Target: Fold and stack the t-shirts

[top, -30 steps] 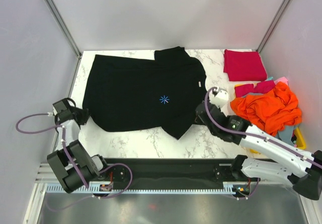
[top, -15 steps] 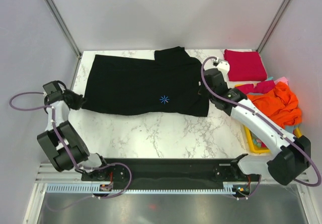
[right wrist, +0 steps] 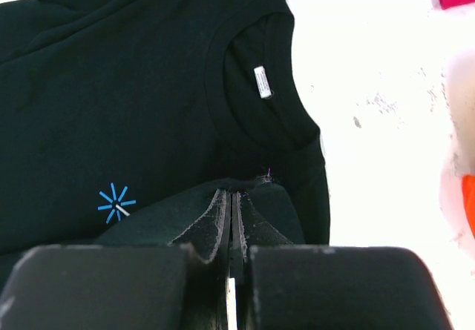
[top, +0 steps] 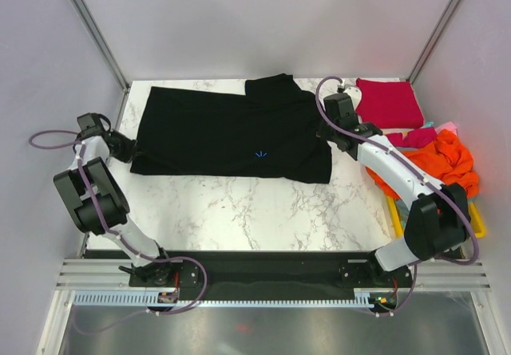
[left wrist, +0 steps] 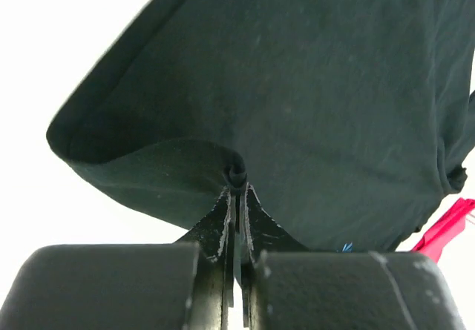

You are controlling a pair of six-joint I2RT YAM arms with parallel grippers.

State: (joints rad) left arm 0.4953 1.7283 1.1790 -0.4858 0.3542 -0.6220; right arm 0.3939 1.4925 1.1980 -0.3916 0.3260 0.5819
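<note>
Black cloth dominates the top view: the large black t-shirt (top: 231,136) lies on the marble table (top: 239,211) with its long axis running left to right, hem toward the left and collar toward the right, its near portion apparently doubled back over the rest, though the fold line is hard to make out against the dark fabric. The left gripper (top: 124,146) sits at the shirt's left near corner and the right gripper (top: 326,128) at its right edge, beside the collar. Right of the black shirt lies a flat crimson red t-shirt (top: 389,104); nearer than that, a crumpled orange t-shirt (top: 435,159) is heaped with a pink one (top: 449,126) over a yellow basket (top: 477,219). From the left wrist, the fingers (left wrist: 219,222) are pressed together with a pinch of the black shirt's hem between their tips, and the cloth spreads away ahead of them toward the far right, where a sliver of red shows. From the right wrist, the fingers (right wrist: 215,215) are likewise clamped on a raised fold of the black shirt, just this side of the neckline; a white label (right wrist: 262,81) sits inside the collar and a small blue star print (right wrist: 113,202) lies to the left of the pinched fold.
</note>
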